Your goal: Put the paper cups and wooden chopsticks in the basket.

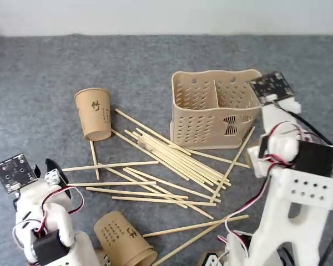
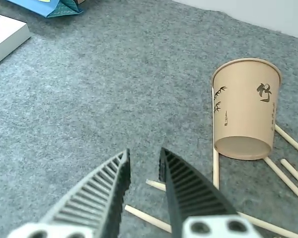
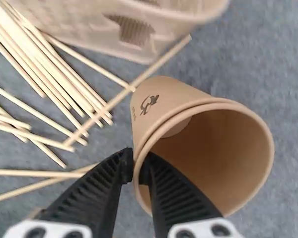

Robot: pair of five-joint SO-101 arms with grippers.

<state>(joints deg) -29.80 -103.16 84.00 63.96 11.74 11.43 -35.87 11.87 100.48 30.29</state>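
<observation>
On the left side of the worktop (image 1: 44,72), the left hand (image 2: 144,156) is held up with its fingers a little apart and nothing between them, so it's released and idle. Just ahead of it is the far cup (image 1: 93,113), which looks tipped on its side with its base toward the arms, and a stick or two lies right against it. Closer to the arms, the near cup (image 1: 124,239) is on its side too.

Across the middle, the wooden chopsticks (image 1: 166,158) are spread in a loose fan. Some reach right up to the foot of the basket (image 1: 211,130), which stands upright with a divider inside.

Over on the right is where the action is. The right hand (image 3: 136,161) is clenched on the rim of the held cup (image 3: 208,148), one finger inside and one outside. It might actually be two cups nested together. The cup is tilted, just beside the basket, above one stray chopstick.

So I'd say it's the cup-carrying step and the job is barely started, since everything else is out on the worktop. The next move calls for height first, enough to get the cup clear over the basket's rim. Then it lines up over one compartment and lets go. A pinch on the rim is a thin hold, so I'd go slowly and not swing.
</observation>
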